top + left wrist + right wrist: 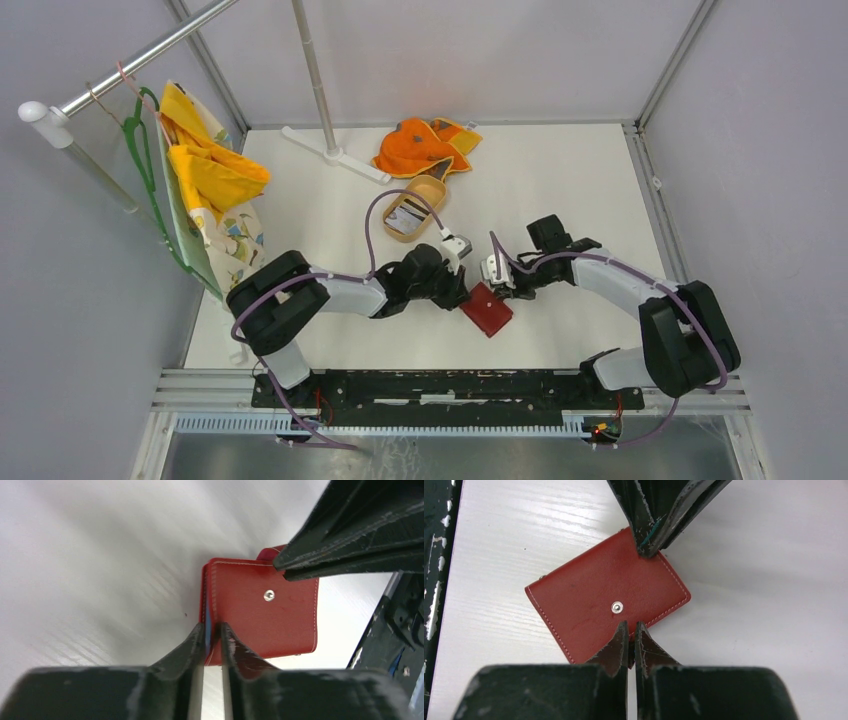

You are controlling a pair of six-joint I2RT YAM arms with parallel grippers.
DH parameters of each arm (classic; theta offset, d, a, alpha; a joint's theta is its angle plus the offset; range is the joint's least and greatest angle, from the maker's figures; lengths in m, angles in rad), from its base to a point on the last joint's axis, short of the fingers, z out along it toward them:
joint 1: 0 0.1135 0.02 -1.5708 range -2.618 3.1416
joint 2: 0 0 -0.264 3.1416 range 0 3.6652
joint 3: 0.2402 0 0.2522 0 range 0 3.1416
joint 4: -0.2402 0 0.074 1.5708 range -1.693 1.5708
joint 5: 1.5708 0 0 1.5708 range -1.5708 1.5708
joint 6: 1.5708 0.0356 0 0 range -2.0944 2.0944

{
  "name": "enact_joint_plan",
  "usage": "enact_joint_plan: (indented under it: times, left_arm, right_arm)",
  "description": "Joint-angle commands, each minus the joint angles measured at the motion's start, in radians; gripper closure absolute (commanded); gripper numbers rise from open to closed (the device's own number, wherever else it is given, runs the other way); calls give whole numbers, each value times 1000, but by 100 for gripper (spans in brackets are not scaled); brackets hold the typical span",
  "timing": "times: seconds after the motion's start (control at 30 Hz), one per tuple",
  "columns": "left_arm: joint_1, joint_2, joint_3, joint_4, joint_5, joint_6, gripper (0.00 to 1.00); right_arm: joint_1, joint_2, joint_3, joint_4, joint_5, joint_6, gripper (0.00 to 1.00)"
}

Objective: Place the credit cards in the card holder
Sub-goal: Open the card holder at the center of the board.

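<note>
The red card holder [487,309] lies closed on the white table between my two arms, snap stud up [616,607]. My left gripper [212,630] is shut on one side edge of the card holder [260,615], where a blue-grey inner layer shows. My right gripper [631,628] is shut on the red snap tab at the adjoining edge. Each gripper shows in the other's wrist view: the left gripper [649,547], the right gripper [280,562]. The credit cards [402,218] lie in a tan oval tray [434,188] farther back.
An orange cloth [425,146] lies behind the tray. A white stand with a pole [330,150] rises at the back left. A hanger with yellow cloth [205,170] hangs at the left. A black rail [440,388] runs along the near edge.
</note>
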Motion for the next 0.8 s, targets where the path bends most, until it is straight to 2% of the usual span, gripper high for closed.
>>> enact_joint_plan:
  times: [0.0,0.13,0.33,0.53,0.77]
  left_arm:
    - [7,-38,47,-23,-88,-17,65]
    - [7,-117,14,11,-179,-103,41]
    - [8,-299,-96,46,-315,-207,26]
    - [6,-388,-192,91,-312,-363,23]
    - [1,-438,-326,164,-309,-541,23]
  right_arm:
    - [-33,-43,2,64,-73,106,100]
    - [-76,-88,-15,129,-140,198,100]
    - [-105,-158,-68,241,-219,309,100]
    - [-104,-182,-84,207,-402,266,100]
    - [-103,-214,-127,376,-299,438,100]
